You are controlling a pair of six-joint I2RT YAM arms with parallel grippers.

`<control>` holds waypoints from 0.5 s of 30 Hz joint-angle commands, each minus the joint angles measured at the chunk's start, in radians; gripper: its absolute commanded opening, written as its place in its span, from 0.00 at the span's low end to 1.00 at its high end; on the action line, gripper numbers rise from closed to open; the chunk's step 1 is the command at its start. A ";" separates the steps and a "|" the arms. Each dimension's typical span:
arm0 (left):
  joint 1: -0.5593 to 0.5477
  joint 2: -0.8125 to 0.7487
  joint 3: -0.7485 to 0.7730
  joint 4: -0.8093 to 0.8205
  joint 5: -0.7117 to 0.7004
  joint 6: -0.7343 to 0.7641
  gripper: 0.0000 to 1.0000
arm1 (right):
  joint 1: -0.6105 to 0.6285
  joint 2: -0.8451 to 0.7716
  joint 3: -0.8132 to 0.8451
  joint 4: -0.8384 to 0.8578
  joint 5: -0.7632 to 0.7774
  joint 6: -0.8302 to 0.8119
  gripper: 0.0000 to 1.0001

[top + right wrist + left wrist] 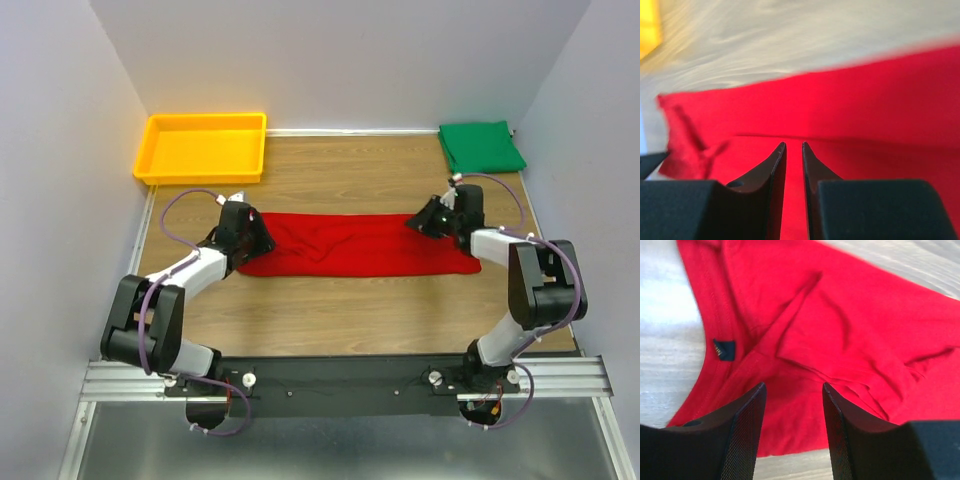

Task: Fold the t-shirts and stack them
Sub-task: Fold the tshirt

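The red t-shirt (355, 245) lies folded into a long band across the middle of the table, wrinkled near its left end. My left gripper (262, 240) hovers over that end, jaws open (793, 386) above the collar area, where a dark label (724, 350) shows on the red t-shirt (850, 320). My right gripper (415, 222) is low over the shirt's right end. Its jaws (793, 143) stand a narrow gap apart, with the red t-shirt (865, 100) showing through and nothing visibly pinched. The green t-shirt (481, 146) sits folded at the back right corner.
A yellow plastic tray (205, 120) stands at the back left corner. Grey walls close in the table on the left, right and back. Bare wood lies between the red shirt and the arms' base rail (340, 378).
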 commanded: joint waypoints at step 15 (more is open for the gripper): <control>0.112 0.283 0.184 -0.050 -0.019 -0.020 0.55 | -0.379 -0.238 -0.390 -0.208 0.085 0.242 0.26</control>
